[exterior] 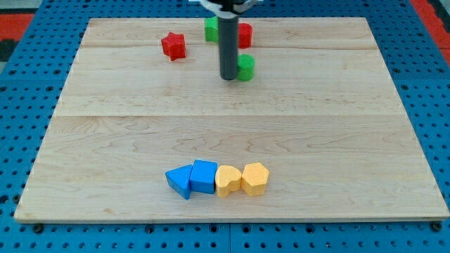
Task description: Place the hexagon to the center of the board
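Note:
The yellow hexagon (pixel 255 178) lies near the view's bottom, at the right end of a row of touching blocks on the wooden board (pixel 105 126). My tip (pixel 228 77) is far from it, near the view's top centre, touching the left side of a green block (pixel 245 67). The rod rises from there and hides parts of a green block (pixel 210 29) and a red block (pixel 245 34) behind it.
In the bottom row, left of the hexagon, lie a yellow heart-like block (pixel 226 180), a blue block (pixel 204 176) and a blue triangle (pixel 180 180). A red star (pixel 173 46) sits at the top left of centre.

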Motion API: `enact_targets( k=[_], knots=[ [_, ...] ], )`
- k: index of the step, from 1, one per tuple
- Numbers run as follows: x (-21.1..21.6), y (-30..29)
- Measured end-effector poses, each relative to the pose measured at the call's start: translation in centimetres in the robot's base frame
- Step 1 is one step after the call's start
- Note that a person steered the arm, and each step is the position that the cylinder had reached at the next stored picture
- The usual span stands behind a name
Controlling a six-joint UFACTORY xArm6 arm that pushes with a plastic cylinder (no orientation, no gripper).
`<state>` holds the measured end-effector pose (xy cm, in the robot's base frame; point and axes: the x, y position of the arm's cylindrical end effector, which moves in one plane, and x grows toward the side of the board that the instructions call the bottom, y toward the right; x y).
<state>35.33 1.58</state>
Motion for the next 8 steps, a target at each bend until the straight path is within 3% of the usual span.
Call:
enact_targets(
  k=[3,5,6,7,8],
  knots=[
    [-1.8,3.1],
    [21.7,10.2],
    [26.3,6.9],
    [22.4,0.7],
    [18.1,-0.1]
  ],
)
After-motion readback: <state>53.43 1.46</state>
